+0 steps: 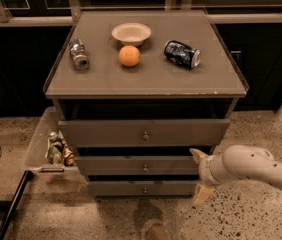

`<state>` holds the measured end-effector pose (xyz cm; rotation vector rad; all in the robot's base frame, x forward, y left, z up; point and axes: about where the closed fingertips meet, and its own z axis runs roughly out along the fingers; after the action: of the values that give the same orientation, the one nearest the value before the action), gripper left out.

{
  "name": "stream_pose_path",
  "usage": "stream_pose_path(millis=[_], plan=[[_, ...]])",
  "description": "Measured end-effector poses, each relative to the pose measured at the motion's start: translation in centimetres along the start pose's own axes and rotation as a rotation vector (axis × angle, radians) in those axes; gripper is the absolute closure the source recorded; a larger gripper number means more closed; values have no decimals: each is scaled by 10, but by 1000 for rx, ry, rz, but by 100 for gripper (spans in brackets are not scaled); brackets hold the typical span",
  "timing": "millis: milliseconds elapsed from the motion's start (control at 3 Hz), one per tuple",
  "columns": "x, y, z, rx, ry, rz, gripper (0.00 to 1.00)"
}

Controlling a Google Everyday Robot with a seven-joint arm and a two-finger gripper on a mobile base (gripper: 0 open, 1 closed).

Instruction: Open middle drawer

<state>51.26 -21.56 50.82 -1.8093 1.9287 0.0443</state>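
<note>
Cream hand (199,175) beside grey-brown middle drawer (126,165)
</note>
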Motion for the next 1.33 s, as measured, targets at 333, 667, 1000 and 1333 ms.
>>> stream_pose_path(millis=[333, 667, 1000, 1333], plan=[[1, 2, 31, 11, -54, -51, 0], [-4, -4, 70, 16, -134, -128, 0], [-5, -8, 79, 11, -138, -134, 0], [-6, -16, 90, 12, -125, -152, 0]])
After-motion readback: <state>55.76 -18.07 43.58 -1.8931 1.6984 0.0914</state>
